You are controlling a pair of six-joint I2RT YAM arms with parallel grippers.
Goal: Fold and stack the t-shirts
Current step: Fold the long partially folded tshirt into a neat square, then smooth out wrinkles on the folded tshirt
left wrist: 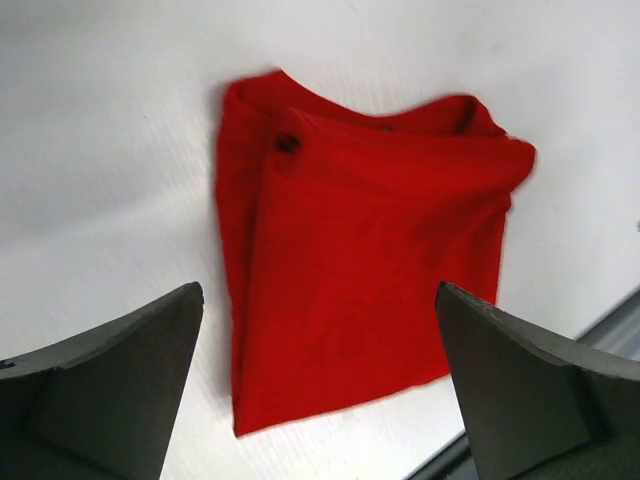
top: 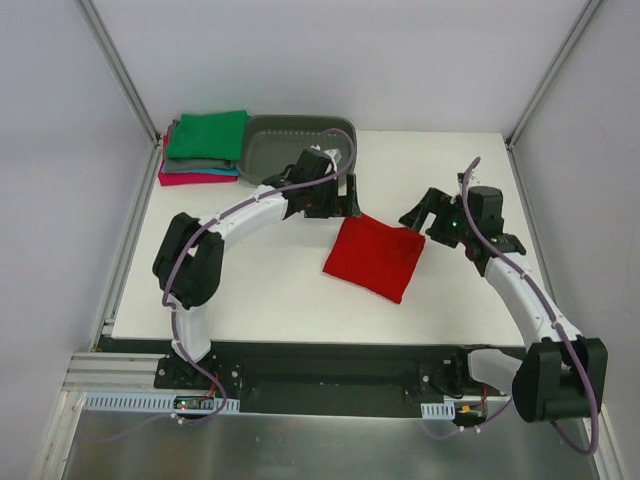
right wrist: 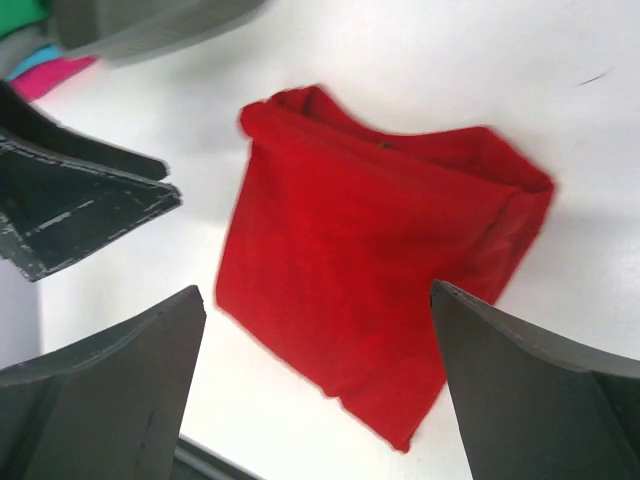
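Note:
A bright red t-shirt (top: 375, 258) lies folded into a rough square on the white table, right of the middle. My left gripper (top: 342, 206) hovers open just above the shirt's upper left corner. My right gripper (top: 422, 220) hangs open at its upper right corner. In the left wrist view the red t-shirt (left wrist: 360, 270) lies flat below the open left gripper (left wrist: 318, 292), nothing between the fingers. The right wrist view shows the same t-shirt (right wrist: 370, 270) under the open right gripper (right wrist: 315, 295). Folded t-shirts (top: 205, 145) sit stacked at the back left, green on top, then grey, teal and magenta.
A grey oval tub (top: 298, 145) stands at the back, right beside the stack and just behind my left wrist. The left gripper's fingers (right wrist: 80, 195) show at the left of the right wrist view. Aluminium posts and white walls bound the table.

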